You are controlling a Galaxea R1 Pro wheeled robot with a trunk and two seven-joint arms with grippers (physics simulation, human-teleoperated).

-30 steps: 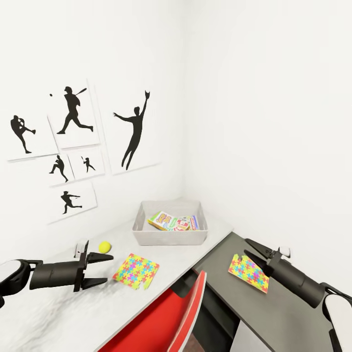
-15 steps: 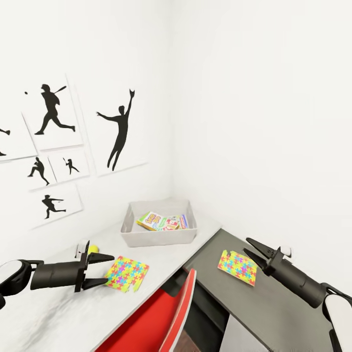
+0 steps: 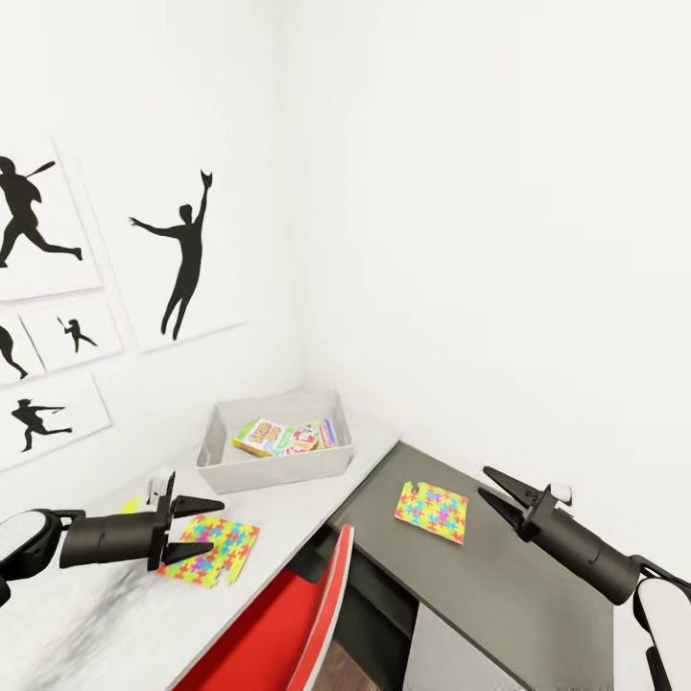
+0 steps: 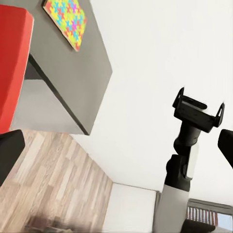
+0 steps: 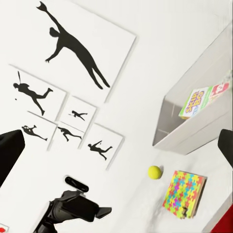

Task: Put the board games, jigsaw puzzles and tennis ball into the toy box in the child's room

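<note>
The toy box (image 3: pixel 274 467) sits on the pale part of the surface (image 3: pixel 96 614), pushed toward the room's corner, with board games (image 3: pixel 285 437) lying inside it; the Skip-Bo cover faces up beside a white-green one, and a blue edge shows at the far end. In the right wrist view the same box (image 5: pixel 194 127) shows the games (image 5: pixel 201 101) leaning within. One jigsaw puzzle (image 3: pixel 209 547) lies flat on the pale top near the front edge, close to the left hand (image 3: pixel 197 526), whose fingers are spread apart and empty. The tennis ball (image 5: pixel 154 172) rests on the pale top to the left of the box and that puzzle (image 5: pixel 183 192); in the head view only a yellow sliver of it peeks out behind the left arm. The second puzzle (image 3: pixel 432 511) lies on the lower dark grey section, well apart from the box, with the right hand (image 3: pixel 501 491) near it, fingers parted and holding nothing. A red chair (image 3: pixel 288 624) stands tucked under the pale top. Black silhouettes of ball players (image 3: pixel 178 254) hang on the white wall
</note>
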